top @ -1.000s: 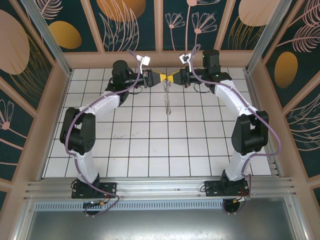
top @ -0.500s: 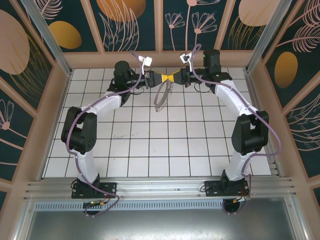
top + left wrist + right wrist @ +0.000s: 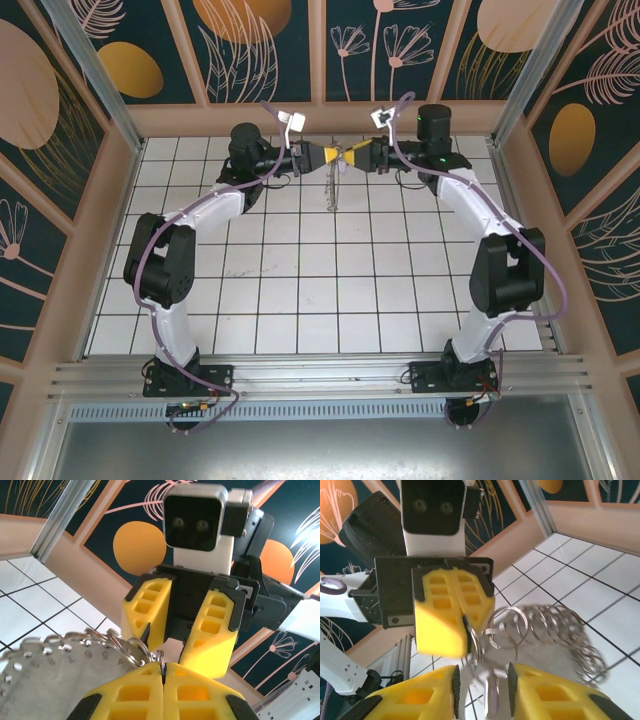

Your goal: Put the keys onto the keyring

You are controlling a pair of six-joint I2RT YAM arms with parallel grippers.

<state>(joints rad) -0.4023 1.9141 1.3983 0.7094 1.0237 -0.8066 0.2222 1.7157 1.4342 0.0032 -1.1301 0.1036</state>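
1. Above the far rows of the tiled floor (image 3: 300,290), the left gripper (image 3: 162,667) has its yellow fingers pressed flat together. They pinch one small metal ring at the rim of the keyring (image 3: 55,662).
2. The right gripper (image 3: 482,682) faces it tip to tip with its jaws partly apart. Small rings of the keyring sit in the gap, and I cannot tell whether either finger touches them.
3. The keyring hangs down from the meeting point of the two grippers.
4. The floor is white tile with dark grout lines. Teal wall panels (image 3: 60,90) with orange discs and pale plant drawings, framed in pale wood, close it in on three sides. A metal rail (image 3: 320,375) runs along the near edge by the arm bases.
5. The left wrist view shows the keyring as a grey band with punched holes and stamped digits. The right wrist view shows its wire rings fanned along the edge, somewhat blurred. From above it is a thin, edge-on sliver.
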